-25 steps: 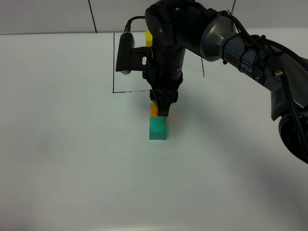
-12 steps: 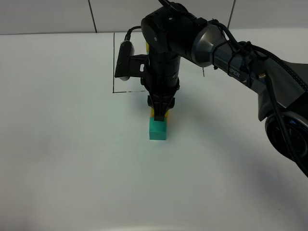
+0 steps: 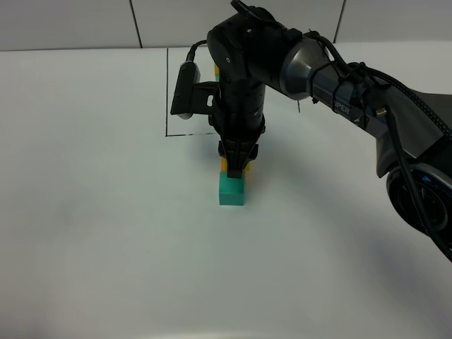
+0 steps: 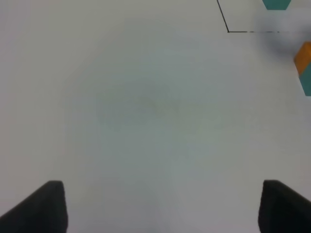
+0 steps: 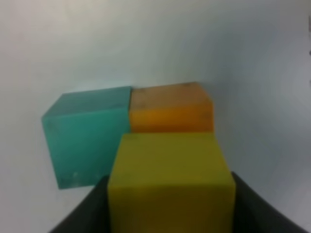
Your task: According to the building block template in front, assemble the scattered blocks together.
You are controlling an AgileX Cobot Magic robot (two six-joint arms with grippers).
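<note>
Landmark: a small matte teal cube (image 3: pixel 232 191) is sitting loose on the plain white surface (image 3: pixel 106 247).
Orange block: a small matte orange cube (image 5: pixel 171 108) is lying flush against the teal cube, on the side facing the black-lined rectangle (image 3: pixel 167 92).
Right gripper: the right gripper (image 3: pixel 235 167) is pointing straight down just beyond the teal cube, its jaws clamping a small matte yellow cube (image 5: pixel 170 170).
Key relation: the yellow cube is sitting right at the orange cube, one block off the teal cube. I cannot tell whether it is touching or just clear.
Long axis: the teal-orange pair is running from the teal cube toward the rectangle.
Template: the yellow-and-teal building block template (image 4: pixel 277 4) is standing inside the rectangle, past the orange cube from the teal cube. The arm is hiding most of it from above.
Left gripper: the left gripper (image 4: pixel 163 194) is holding its jaws wide apart on nothing, well apart from the teal cube. The right arm is far nearer.
Room: the rectangle's near line is running just beyond the orange cube, and the surface on the teal cube's other sides is lying open.
Judgement: placing the yellow cube is looking nearly done. The next move is probably calling for a clean release and a straight lift, so the pair is not getting nudged.
</note>
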